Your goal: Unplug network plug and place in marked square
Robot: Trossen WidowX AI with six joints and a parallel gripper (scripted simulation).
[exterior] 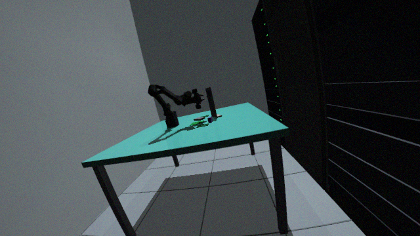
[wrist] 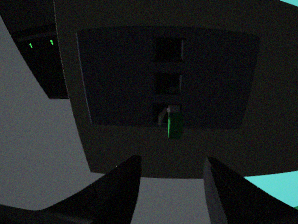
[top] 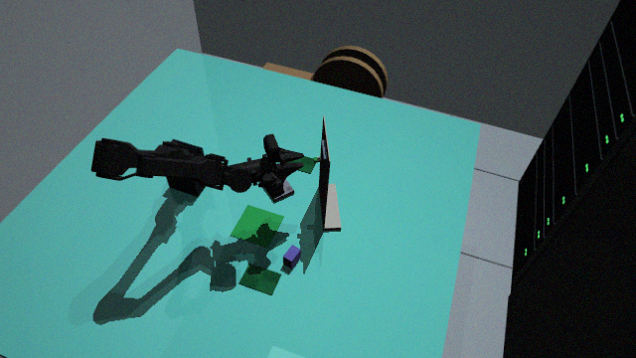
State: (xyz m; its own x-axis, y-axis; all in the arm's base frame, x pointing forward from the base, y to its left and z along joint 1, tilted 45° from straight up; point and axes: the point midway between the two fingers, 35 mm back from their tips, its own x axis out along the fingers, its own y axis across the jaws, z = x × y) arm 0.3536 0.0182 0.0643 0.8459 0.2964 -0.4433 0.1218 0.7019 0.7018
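Observation:
The green plug point(wrist: 175, 126) point(top: 316, 159) sits in the lowest of three openings, as the wrist view shows them, in the upright panel point(top: 324, 174) point(exterior: 210, 102) point(wrist: 125, 151). Its tab cannot be made out clearly in the dark. My gripper point(top: 302, 160) point(exterior: 203, 98) point(wrist: 173, 164) is partly open with nothing between its fingers. It points at the panel, a short way in front of the plug, and seems not to touch it. A bright green square point(top: 253, 219) lies flat on the table in front of the panel; two darker green patches point(top: 265, 284) point(top: 309, 169) also lie there.
A purple block point(top: 292, 256) point(exterior: 210, 120) stands near the panel's foot. A flat grey piece point(top: 283, 193) point(exterior: 199, 118) lies below my gripper. The panel's pale base point(top: 332, 211) is behind it. A round brown-rimmed object point(top: 348, 80) is beyond the table's far edge.

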